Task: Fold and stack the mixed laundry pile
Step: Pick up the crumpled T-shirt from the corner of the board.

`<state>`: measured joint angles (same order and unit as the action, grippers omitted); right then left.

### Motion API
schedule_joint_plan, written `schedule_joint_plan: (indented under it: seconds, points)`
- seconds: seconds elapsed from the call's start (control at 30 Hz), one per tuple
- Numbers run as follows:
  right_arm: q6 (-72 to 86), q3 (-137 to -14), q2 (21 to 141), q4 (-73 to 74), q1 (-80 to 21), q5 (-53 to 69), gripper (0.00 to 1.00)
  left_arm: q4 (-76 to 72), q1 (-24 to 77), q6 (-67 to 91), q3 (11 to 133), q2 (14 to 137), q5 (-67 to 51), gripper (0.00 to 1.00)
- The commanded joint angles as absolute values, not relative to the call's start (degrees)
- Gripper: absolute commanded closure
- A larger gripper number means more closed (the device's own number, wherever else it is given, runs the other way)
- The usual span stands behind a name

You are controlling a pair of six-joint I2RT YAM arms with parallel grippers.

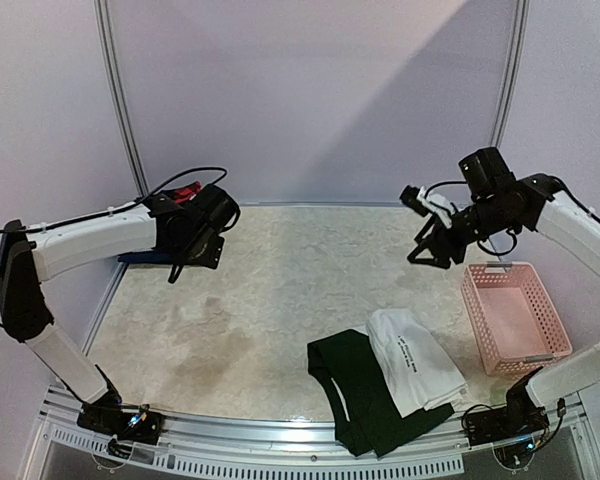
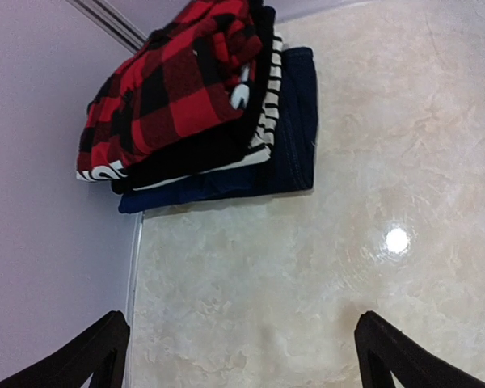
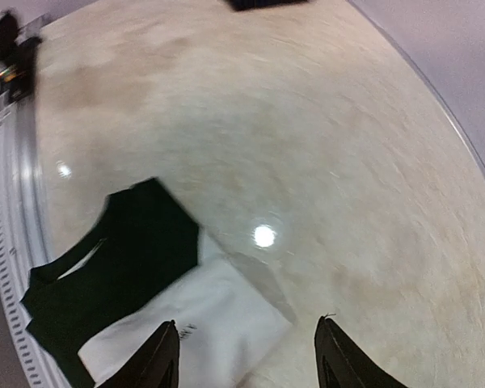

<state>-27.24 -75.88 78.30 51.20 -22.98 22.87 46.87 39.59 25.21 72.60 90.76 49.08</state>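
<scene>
Right pincer (image 3: 246, 360) hangs spread over the table (image 1: 280, 285), nothing between its fingers. My left pincer (image 2: 242, 356) is spread wide and empty too, facing the stack (image 2: 218, 121).

Done, I judge: that stack sits at the far left corner, with the plaid shirt (image 2: 166, 89) on top, a striped tee (image 2: 265, 121) under it and a navy piece (image 2: 295, 137) lowest, right by the left edge.

Left to do: a black garment (image 1: 352, 395) and a white garment (image 1: 412, 358) overlap at the near edge, white on top it seems, and the black reaches the rail (image 1: 250, 432). The basket (image 1: 477, 300) stands just right of them.

Between these and the stack, the middle lies bare, giving broad room to fold.
</scene>
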Motion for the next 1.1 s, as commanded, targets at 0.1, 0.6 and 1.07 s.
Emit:
schedule_joint_plan:
  seconds: [0.1, 0.6, 1.07]
  points:
    - [-32.10, -66.60, 80.23, 48.75, -41.55, 20.96, 0.41, 42.33, 39.68, 22.10, 70.92, 88.45, 35.01, 0.00]
    - [-38.02, -81.25, 111.83, 42.88, -60.47, 12.28, 0.43, 47.07, 40.52, 25.77, 63.40, 66.74, 29.66, 0.19]
    - [-36.53, -89.04, 122.39, 45.12, -62.66, 4.99, 0.76, 48.58, 40.52, 25.75, 61.04, 60.21, 31.51, 0.18]
